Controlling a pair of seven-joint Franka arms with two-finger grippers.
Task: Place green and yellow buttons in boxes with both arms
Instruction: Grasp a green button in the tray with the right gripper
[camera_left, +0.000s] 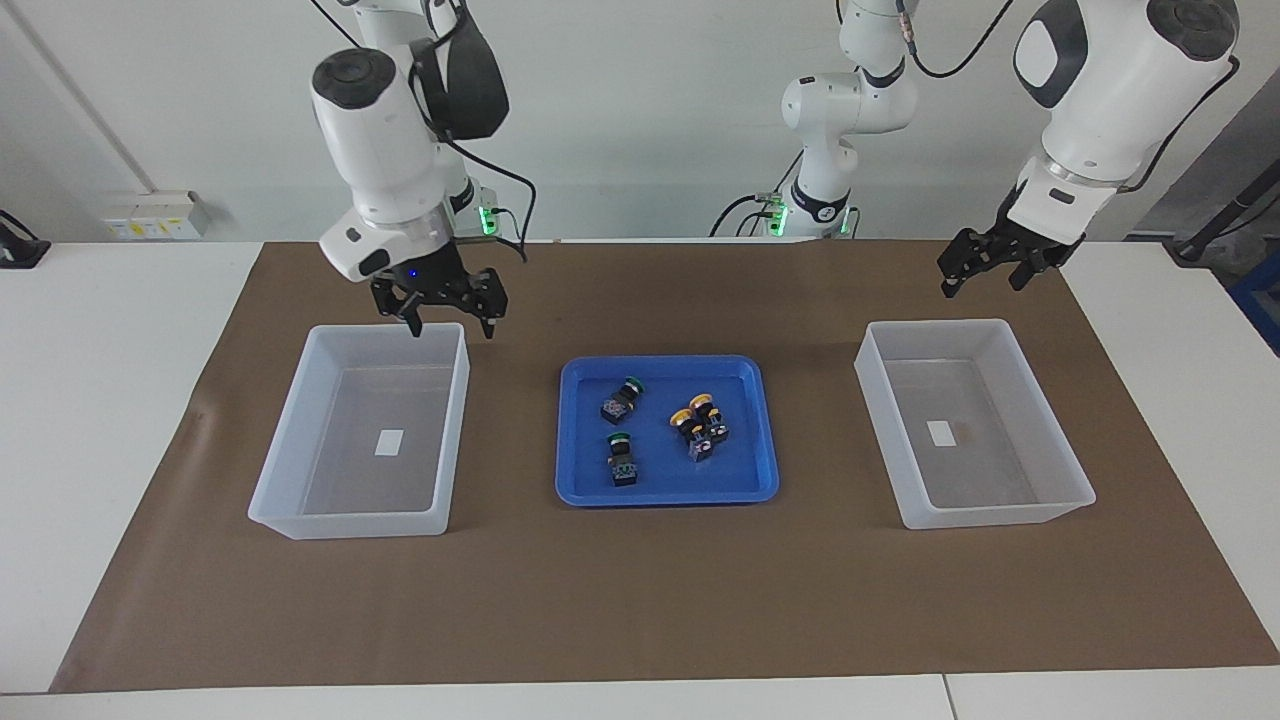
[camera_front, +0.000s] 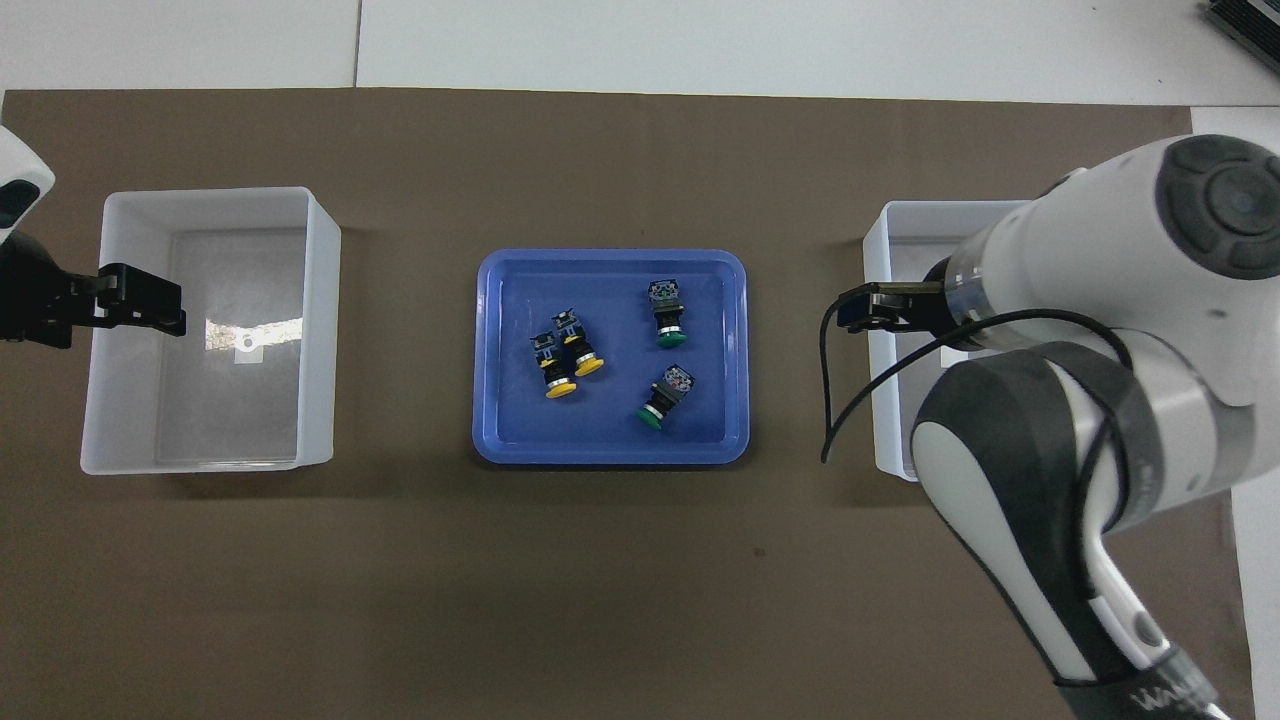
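The right gripper (camera_left: 450, 318) has its fingers spread apart with nothing between them, hanging in the air over the edge of the box (camera_left: 300, 440) at the right arm's end of the table that faces the tray. The left gripper (camera_left: 985, 268), fingers also apart and empty, hangs over the other box (camera_left: 1060, 450). All four buttons lie in the blue tray (camera_left: 580, 480) between the boxes: the two yellow buttons (camera_left: 697, 415) side by side and touching, the two green buttons (camera_left: 622, 397) a little apart.
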